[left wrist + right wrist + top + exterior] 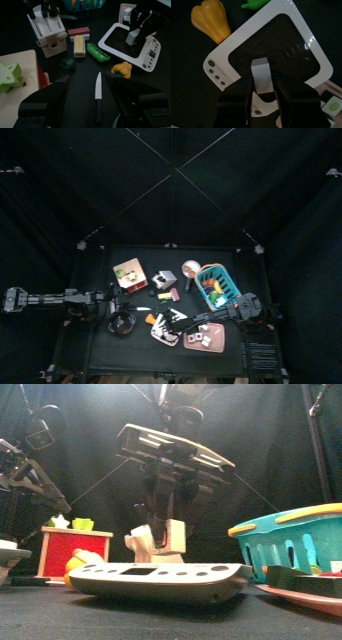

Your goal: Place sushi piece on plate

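Observation:
My right gripper (pixel 260 87) is shut on a white sushi piece (pixel 259 77) and holds it just above a white-rimmed black toy cooktop (pixel 284 45). The front view shows the gripper (pixel 166 544) with the piece (pixel 168 536) over the cooktop (pixel 160 580). The dusty-pink plate (pixel 211 342) lies at the table's front right, next to the cooktop (pixel 166 329); its edge shows low in the front view (pixel 297 597). Small pieces lie on it. My left gripper (pixel 90 107) is open and empty at the table's left front, above a knife (pixel 98 89).
A teal basket (pixel 287 532) stands at the right. A red box (pixel 74 552) stands at the back left. A yellow pepper (pixel 210 22), a green pod (pixel 99 53), a red-and-white block (pixel 79 33) and a white rack (pixel 47 30) lie about the middle.

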Tool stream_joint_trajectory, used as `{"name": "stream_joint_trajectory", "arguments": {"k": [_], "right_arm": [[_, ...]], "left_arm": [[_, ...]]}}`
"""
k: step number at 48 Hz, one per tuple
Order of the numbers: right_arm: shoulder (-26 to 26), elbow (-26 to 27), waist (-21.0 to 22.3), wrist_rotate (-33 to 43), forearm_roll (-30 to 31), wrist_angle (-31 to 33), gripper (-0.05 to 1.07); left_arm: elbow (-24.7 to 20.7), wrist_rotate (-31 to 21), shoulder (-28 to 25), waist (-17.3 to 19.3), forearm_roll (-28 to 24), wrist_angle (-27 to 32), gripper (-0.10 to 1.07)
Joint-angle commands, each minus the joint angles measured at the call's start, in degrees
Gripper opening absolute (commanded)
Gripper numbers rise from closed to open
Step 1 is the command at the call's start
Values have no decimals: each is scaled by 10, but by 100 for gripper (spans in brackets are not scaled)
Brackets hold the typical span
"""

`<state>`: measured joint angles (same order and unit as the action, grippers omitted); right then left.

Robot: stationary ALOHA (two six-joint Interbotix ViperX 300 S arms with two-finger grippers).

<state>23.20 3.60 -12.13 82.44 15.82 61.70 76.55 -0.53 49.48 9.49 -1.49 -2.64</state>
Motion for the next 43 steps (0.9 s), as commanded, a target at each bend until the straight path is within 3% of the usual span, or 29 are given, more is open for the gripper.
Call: {"name": "stream_joint_trajectory", "arguments": {"k": [1, 12, 21, 43], "right_arm": [[-43, 9, -8, 1, 3, 9, 60], [-92, -26, -42, 18, -3, 72, 60], [-145, -82, -69, 88, -1, 125, 60], [-297, -302, -158, 306, -32, 94, 60]], "left_arm": [[-7, 1, 0, -1, 0, -3, 93], [-7, 1, 0, 0, 0, -3, 93], [-6, 1, 0, -1, 0, -2, 93], [-6, 1, 0, 2, 0, -3, 93]]}}
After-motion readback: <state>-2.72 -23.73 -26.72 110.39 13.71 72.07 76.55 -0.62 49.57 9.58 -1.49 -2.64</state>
